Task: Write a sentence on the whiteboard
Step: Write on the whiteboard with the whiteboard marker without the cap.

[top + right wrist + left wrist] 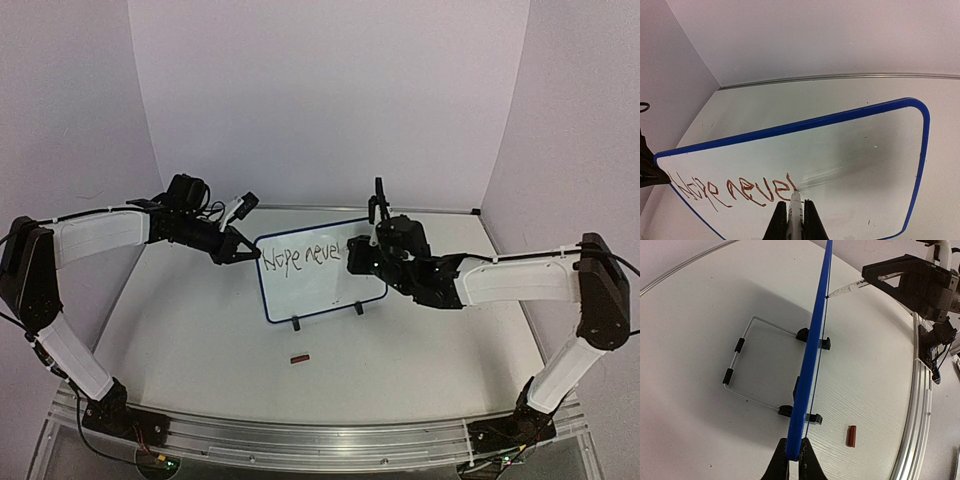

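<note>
The whiteboard (322,290), blue-framed, stands on two black feet mid-table. One line of reddish-brown writing (300,258) reads "Nope never", the last letter just a stroke at the marker tip; it also shows in the right wrist view (735,187). My left gripper (251,256) is shut on the board's left frame edge (807,370), jaws clamped at the bottom of the left wrist view (794,455). My right gripper (353,251) is shut on a white marker (796,209), whose tip touches the board (850,150) just after the last letter.
A small red-brown marker cap (299,358) lies on the table in front of the board, also in the left wrist view (851,436). A wire stand (747,360) props the board from behind. Walls close the back and sides.
</note>
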Robot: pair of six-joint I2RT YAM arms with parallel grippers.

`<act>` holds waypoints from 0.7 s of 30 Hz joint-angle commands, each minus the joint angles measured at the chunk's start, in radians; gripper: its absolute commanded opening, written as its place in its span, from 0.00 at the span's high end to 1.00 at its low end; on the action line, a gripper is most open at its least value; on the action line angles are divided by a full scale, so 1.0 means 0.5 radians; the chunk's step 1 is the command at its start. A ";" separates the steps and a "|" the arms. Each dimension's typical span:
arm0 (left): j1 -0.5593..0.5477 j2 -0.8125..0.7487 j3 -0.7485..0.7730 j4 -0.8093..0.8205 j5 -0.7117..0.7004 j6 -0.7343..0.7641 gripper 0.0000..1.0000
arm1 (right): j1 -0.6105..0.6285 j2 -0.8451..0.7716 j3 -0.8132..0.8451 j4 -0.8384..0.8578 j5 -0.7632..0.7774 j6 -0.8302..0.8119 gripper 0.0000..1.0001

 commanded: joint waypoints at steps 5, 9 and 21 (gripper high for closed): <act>-0.009 0.038 0.001 -0.013 -0.131 0.083 1.00 | -0.003 0.036 -0.012 -0.036 0.041 0.046 1.00; -0.009 0.039 0.001 -0.015 -0.133 0.083 1.00 | -0.003 0.006 -0.002 -0.028 0.039 0.044 1.00; -0.010 0.036 0.001 -0.015 -0.133 0.084 1.00 | -0.004 -0.084 0.015 0.088 0.049 0.045 1.00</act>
